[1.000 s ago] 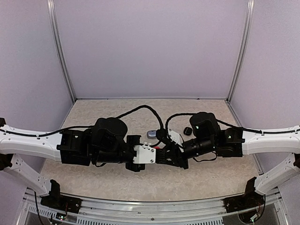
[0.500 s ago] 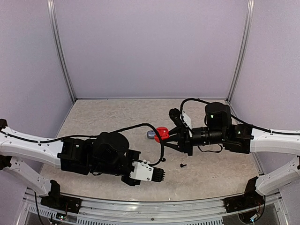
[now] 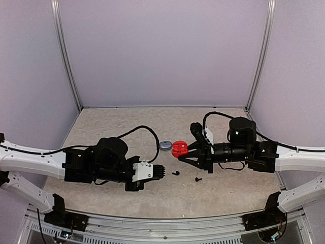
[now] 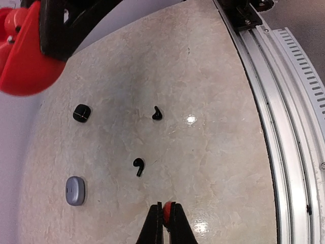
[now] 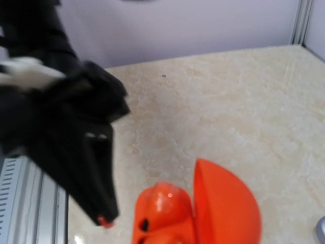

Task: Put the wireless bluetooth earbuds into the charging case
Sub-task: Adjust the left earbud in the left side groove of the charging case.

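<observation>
High above the beige table [image 3: 101,127], our right gripper [image 3: 184,151] is clamped on the open red charging case [image 3: 178,148], just right of the grey case [image 3: 165,145]. Our left gripper [image 3: 163,172] is pinched together on a red earbud [image 4: 167,205], near the red case but apart from it. A black case [image 4: 81,113] lies farther off. One black earbud [image 3: 175,173] lies near the left fingertips, and a second black earbud [image 3: 198,179] lies below the right gripper.

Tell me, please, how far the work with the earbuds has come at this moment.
Done: no earbud can be confirmed seated; the grey case lies shut, its contents hidden. In hand: the left gripper pinches a red earbud, and the right gripper holds the open red case. Left: seat that red earbud, then the two black earbuds lying loose near the black case.
</observation>
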`<state>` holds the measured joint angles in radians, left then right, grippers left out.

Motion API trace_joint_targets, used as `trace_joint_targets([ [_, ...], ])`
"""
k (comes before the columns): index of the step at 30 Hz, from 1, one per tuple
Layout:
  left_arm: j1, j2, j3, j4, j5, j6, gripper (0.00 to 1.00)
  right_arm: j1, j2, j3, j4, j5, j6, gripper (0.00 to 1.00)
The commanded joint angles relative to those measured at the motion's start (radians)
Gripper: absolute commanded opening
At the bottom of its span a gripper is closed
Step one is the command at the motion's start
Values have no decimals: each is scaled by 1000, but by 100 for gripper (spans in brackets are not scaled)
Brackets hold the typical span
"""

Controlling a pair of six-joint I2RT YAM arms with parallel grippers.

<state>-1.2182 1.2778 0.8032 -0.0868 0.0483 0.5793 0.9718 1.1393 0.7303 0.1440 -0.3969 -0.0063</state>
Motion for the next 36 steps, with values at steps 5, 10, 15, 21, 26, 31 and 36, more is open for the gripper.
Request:
trace_joint_targets([
  [5,32,82,-61,106,39,-211,2,-7,-46,-23,51,17,-46,0],
  [10,-34,225,-14,13,58,-189,2,-9,-53,-33,51,32,-37,0],
  [15,-119,299,5,4,167,-152,3,-13,-63,-40,46,40,-27,0],
  [21,-163,368,44,-62,213,-138,17,-15,-61,-35,35,44,-26,0],
  [26,-138,303,7,-12,206,-161,46,-17,-56,-38,36,42,-22,0],
  [31,-67,129,-45,75,184,-203,56,-23,-58,-44,41,47,-16,0],
  [36,74,-92,-125,303,175,-418,77,-33,-58,-62,60,29,-9,0],
])
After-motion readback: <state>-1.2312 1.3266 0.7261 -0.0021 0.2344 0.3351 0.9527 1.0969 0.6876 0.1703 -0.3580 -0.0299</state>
